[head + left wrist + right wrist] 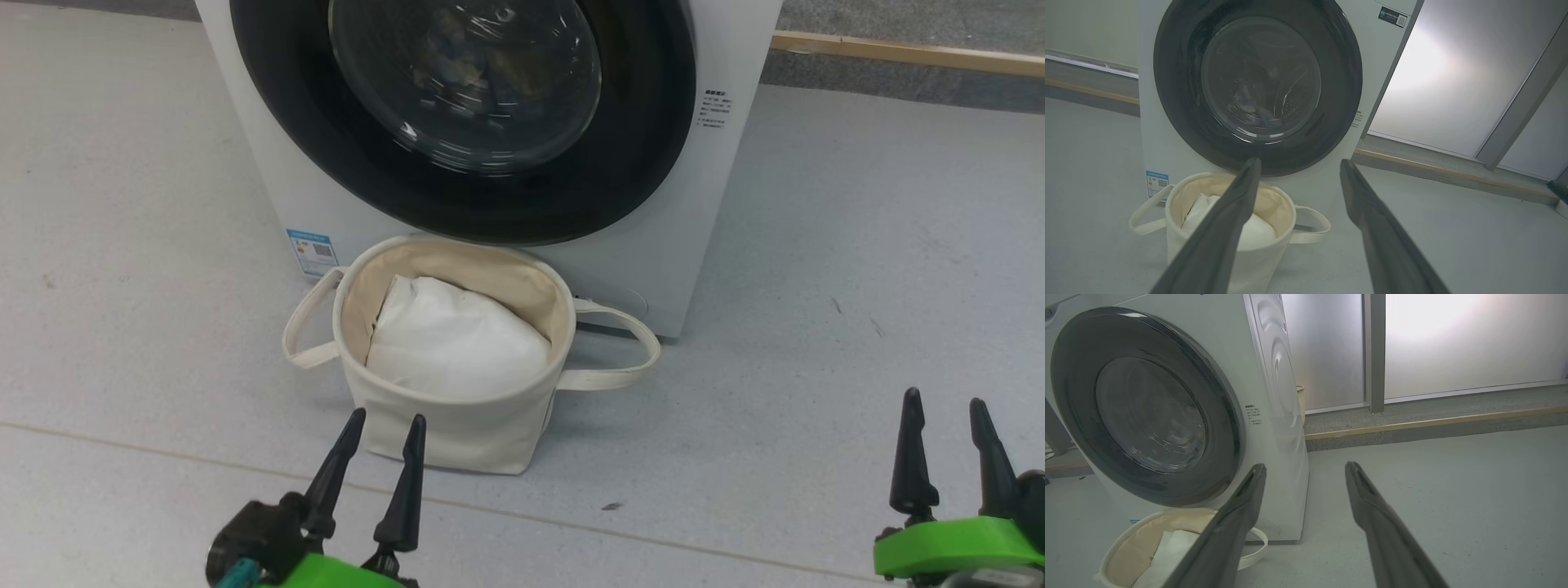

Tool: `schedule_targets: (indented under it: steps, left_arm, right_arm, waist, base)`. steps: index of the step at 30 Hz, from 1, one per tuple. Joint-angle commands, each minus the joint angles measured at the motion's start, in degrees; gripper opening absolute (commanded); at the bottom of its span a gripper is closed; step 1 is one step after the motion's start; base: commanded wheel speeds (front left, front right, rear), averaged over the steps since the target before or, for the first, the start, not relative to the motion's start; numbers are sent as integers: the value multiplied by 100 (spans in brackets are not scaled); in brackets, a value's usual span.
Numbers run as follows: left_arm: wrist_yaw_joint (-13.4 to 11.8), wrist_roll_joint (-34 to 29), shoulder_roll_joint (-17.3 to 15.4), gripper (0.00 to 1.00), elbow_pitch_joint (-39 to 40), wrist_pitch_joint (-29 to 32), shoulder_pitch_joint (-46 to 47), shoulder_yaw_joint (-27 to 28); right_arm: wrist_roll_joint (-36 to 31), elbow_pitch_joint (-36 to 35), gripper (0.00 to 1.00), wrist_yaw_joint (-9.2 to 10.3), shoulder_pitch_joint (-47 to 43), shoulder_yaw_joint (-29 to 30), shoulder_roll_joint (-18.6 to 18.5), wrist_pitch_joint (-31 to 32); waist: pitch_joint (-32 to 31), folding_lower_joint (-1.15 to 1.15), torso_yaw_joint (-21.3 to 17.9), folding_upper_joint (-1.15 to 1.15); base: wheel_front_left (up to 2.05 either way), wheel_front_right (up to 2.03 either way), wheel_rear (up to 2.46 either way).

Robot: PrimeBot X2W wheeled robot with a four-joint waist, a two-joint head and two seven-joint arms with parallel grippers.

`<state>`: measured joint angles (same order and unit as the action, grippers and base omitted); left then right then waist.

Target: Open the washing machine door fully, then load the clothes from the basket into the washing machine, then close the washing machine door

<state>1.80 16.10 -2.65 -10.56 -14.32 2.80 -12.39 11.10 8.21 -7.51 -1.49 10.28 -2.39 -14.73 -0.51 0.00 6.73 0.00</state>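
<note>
Head view: the washing machine stood on the grey floor with the washing machine door closed flat against its front. Dim bluish and brownish shapes lay behind the glass, too blurred to identify. The basket sat upright on the floor just in front of the washer, below the door, its loop handles hanging out to either side. Inside it lay a plain white cloth bundle. A blue label sticker marked the washer's lower corner beside the basket. The left gripper hovered just short of the basket's near wall, jaws spread and holding nothing. The right gripper was well apart to the right over bare floor, also spread and empty.

Left wrist view: the two dark fingers stood wide apart with nothing between them. One crossed in front of the basket; the other pointed at bare floor beside the washer. The closed door filled the upper middle, and a frosted panel rose to the right.

Right wrist view: the washer stood at the left, seen at an angle, its door closed. The basket's rim showed at the lower left, touching nothing of this gripper. The fingers were spread wide over empty floor, and a wooden strip ran along the base of the frosted panels behind
</note>
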Motion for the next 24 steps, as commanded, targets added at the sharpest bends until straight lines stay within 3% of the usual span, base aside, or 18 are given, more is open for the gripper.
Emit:
schedule_targets:
  steps: [1, 24]
  left_arm:
    - [-2, 41, -22, 100, 269, -68, 117, 209]
    - [-64, -6, -22, 100, 98, -68, 96, 164]
  right_arm:
    - [-9, -154, 100, 2, 203, -100, -49, -27]
    - [-62, -80, 100, 2, 204, -129, -49, -27]
  waist:
    - [3, 0, 7, 0]
    - [-46, 0, 22, 0]
  base:
    - [0, 0, 0]
    - [0, 0, 0]
